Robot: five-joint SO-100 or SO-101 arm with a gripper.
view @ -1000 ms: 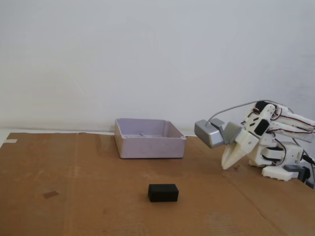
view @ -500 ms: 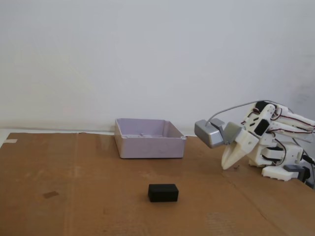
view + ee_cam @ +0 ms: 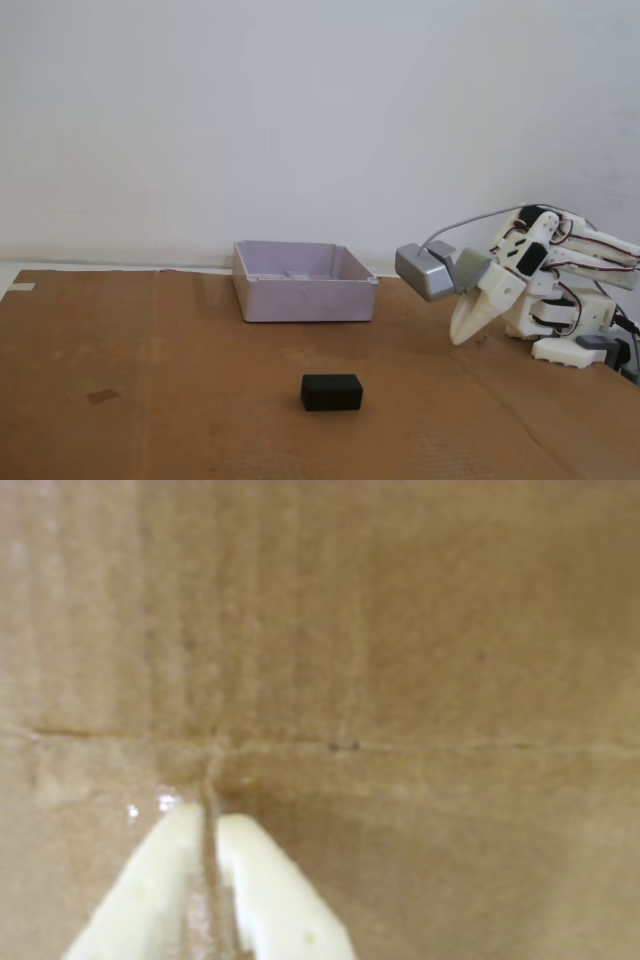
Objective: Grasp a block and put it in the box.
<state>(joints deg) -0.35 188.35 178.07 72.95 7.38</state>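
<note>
While nothing is gripped yet, the scene sorts like this:

Progress: none of the task looks done; reaching, grasping, carrying and releasing are all left, by my reading.
Block: the block (image 3: 331, 392) lies flat on the cardboard (image 3: 150, 380), in front of the box and apart from it, well to the left of the arm in the fixed view.
Box: the box (image 3: 305, 294) sits further back, open side up; what shows of its inside looks empty, though the near wall hides part of the floor.
Gripper: the gripper (image 3: 459, 339) is folded close to the arm's base at the right of the fixed view, tip pointing down just above the cardboard.
Fingers: in the wrist view the gripper (image 3: 212, 820) has its two pale fingers (image 3: 150, 880) pressed together with only a thin seam between them, holding nothing.
Wrist view: only cardboard and a crease; neither block nor box appears.
</note>
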